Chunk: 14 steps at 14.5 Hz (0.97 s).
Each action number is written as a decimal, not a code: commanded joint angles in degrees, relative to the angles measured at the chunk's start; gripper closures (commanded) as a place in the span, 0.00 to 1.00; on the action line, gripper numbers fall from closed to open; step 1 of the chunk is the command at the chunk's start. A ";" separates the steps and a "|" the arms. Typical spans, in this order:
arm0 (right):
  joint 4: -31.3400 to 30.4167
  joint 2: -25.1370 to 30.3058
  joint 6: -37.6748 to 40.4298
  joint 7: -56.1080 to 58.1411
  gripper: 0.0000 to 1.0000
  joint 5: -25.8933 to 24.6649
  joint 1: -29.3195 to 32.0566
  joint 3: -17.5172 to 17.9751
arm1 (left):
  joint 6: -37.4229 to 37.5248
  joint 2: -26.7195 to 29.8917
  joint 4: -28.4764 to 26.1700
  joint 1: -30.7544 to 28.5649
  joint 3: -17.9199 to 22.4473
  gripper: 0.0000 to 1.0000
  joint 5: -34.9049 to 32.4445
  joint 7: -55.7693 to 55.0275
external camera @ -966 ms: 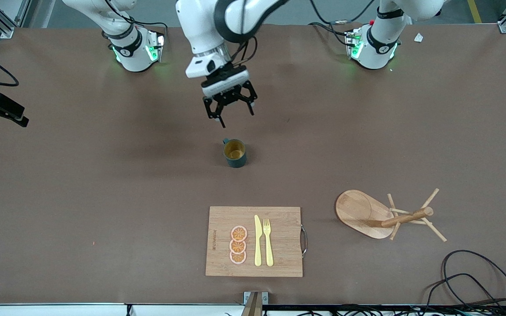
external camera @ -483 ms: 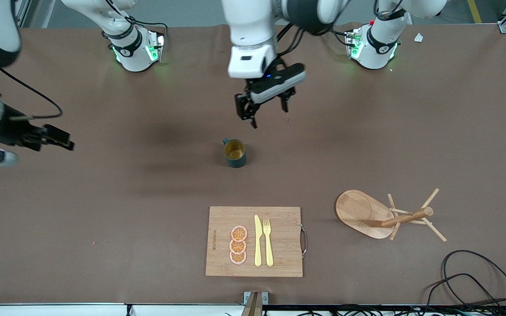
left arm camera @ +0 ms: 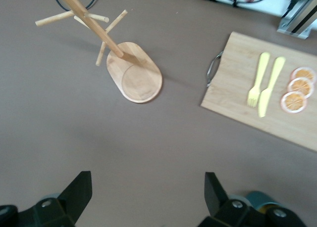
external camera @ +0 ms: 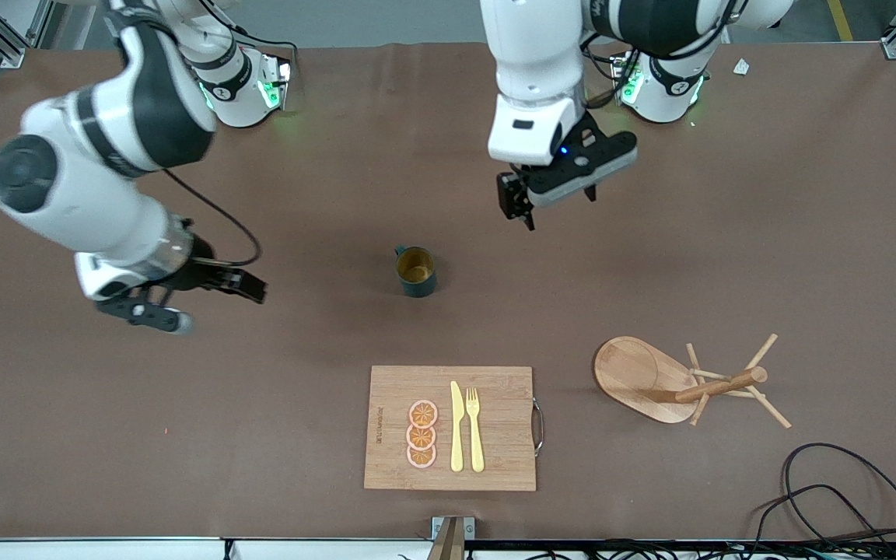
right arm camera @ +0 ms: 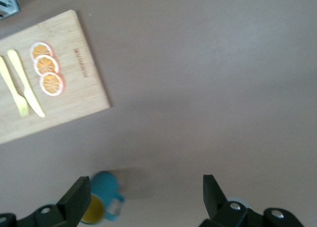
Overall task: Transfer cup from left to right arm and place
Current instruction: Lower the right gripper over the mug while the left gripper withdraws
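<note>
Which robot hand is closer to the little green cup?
The left hand looks a bit closer. It hangs open over bare table, toward the left arm's end from the cup. The right hand, also open, is over bare table toward the right arm's end.

My robotics lab bench, brown-covered desk, aluminium frame rails at its corners, my arm bases lit green, loose cables along the edge

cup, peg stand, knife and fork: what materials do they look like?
Cup: likely glazed ceramic, dark teal with glossy tan inside. Peg stand: light wood, visible grain, looks unpainted. Knife and fork: pale yellow, matte, probably plastic.
</note>
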<state>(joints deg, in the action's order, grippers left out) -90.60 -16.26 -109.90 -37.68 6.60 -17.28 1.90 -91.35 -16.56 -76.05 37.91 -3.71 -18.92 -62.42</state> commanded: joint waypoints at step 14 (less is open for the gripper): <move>2.80 -19.86 -14.90 -34.82 0.00 0.52 -22.36 -0.50 | 5.65 4.08 1.43 -23.65 -0.51 0.00 16.87 15.13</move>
<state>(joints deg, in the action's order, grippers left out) -90.01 -34.23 -125.34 -71.37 6.61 -39.13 1.91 -86.63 -13.06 -74.88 17.13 -3.81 -6.01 -48.76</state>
